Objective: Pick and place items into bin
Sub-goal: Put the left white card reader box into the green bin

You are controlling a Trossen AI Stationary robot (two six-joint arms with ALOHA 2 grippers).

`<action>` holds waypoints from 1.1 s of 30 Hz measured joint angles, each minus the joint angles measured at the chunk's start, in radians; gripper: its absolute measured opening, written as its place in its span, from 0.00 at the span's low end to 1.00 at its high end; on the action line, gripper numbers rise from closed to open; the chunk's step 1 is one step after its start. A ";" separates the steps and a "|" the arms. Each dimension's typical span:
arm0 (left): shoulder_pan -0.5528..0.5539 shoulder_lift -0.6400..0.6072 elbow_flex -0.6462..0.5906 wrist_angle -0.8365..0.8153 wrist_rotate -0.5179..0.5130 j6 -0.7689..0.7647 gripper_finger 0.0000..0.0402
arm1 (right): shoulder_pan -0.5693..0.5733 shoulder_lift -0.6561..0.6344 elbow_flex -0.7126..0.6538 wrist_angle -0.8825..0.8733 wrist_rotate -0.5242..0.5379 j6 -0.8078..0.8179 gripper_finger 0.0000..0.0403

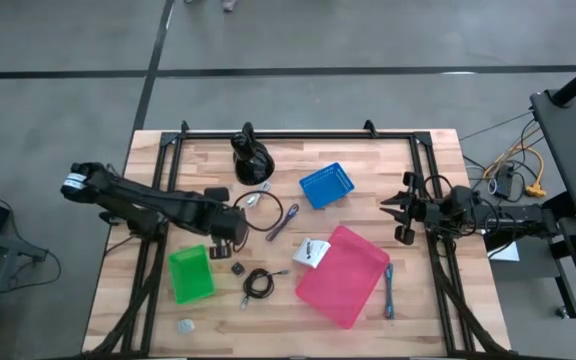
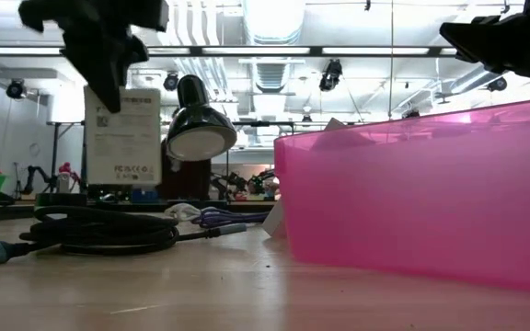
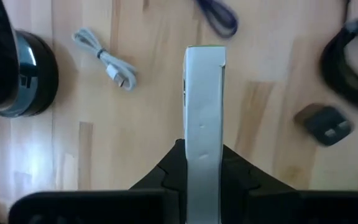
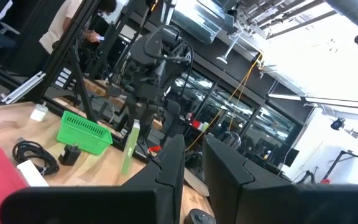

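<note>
- left gripper (image 1: 226, 232) is clenched on a flat white box (image 3: 204, 118), held up just beside the green bin (image 1: 190, 273)
- nothing binned yet, I reckon (all 3 bins look empty)
- black coiled cable (image 1: 258, 283), purple cable (image 1: 286, 220) and blue cable (image 1: 389, 290) lie loose
- right gripper (image 1: 405, 210) waits far right

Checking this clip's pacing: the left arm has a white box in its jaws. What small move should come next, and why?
Probably swing the left gripper over to the green bin: the box is already clamped and lifted, and that bin looks nearest.
</note>
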 joint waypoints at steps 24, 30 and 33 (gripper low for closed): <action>-0.293 0.000 0.105 -0.295 -0.015 -0.534 0.08 | 0.000 0.000 0.000 0.018 0.000 0.011 0.12; -0.341 0.000 0.159 -0.329 0.043 -0.649 0.08 | 0.000 0.000 0.000 0.018 0.000 0.008 0.12; -0.379 0.000 0.176 -0.366 0.045 -0.666 0.08 | 0.000 0.000 0.000 0.019 0.000 -0.008 0.12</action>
